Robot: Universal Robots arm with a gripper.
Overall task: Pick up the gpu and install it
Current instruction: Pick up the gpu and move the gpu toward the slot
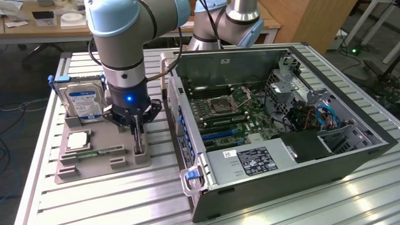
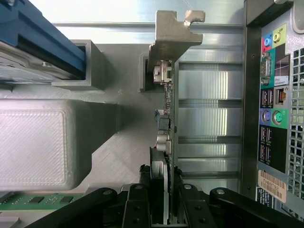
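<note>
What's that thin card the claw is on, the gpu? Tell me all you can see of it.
The gpu is a thin circuit board with a silver metal bracket at one end. It stands on edge in a slot of the grey holder, beside the open computer case. The gripper pinches it from both sides.

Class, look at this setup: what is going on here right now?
A single robot arm's gripper is down at the grey parts tray beside the open computer case. Its fingers sit either side of the gpu, which stands on edge in a tray slot, and appear closed on it. The card is not yet installed in the case.
</note>
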